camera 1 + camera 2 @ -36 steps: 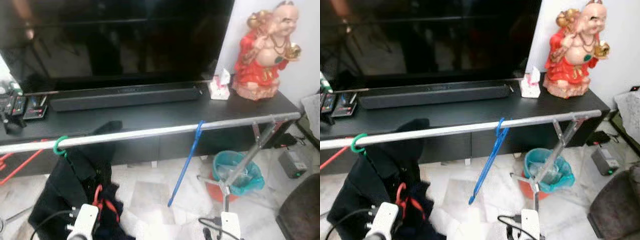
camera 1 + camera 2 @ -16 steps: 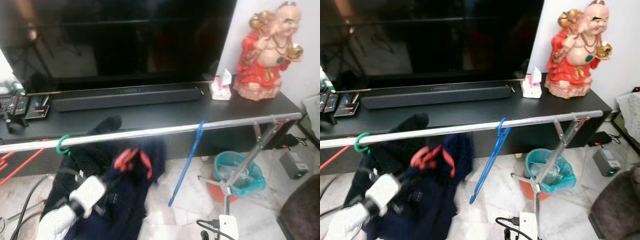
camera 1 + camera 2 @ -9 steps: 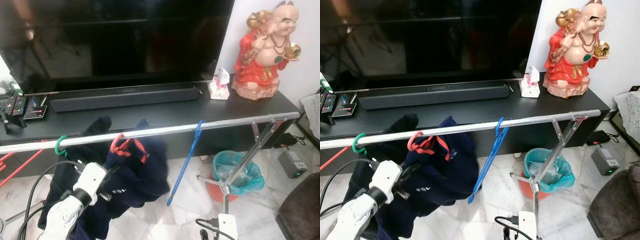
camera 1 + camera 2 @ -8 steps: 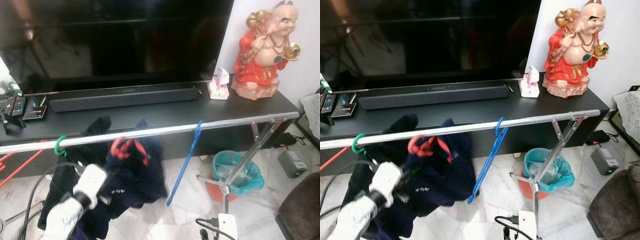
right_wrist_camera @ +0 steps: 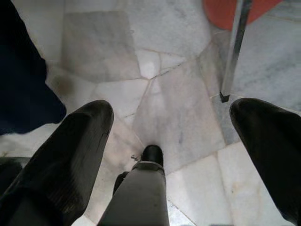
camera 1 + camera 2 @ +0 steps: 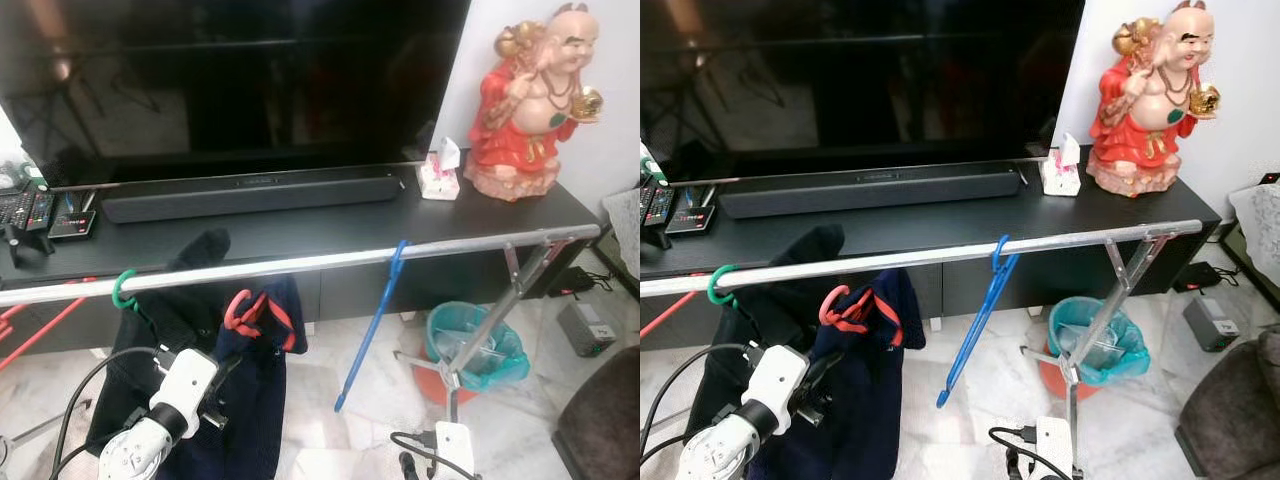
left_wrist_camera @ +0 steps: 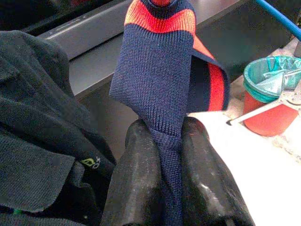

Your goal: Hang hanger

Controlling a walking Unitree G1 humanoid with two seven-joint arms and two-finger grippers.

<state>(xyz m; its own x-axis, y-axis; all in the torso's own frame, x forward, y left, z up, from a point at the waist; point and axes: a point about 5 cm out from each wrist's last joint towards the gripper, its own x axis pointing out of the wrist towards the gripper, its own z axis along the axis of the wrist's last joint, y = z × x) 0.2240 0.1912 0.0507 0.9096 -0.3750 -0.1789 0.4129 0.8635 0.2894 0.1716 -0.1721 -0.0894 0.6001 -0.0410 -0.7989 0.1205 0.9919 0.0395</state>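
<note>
Fabric of the navy garment (image 7: 169, 155) is pinched between the closed fingers of the left claw (image 6: 222, 386). Up from the claw, the garment's red hanger (image 6: 240, 312) has its hook just under the silver rail (image 6: 330, 259), apparently not yet over it. The rail's long axis runs crosswise above the claw; a green hook (image 6: 123, 290) with dark clothing sits to the claw's left, a blue hanger (image 6: 372, 325) well to its right, leaving open rail between. The right claw (image 5: 171, 136) hangs idle over the floor, fingers spread.
</note>
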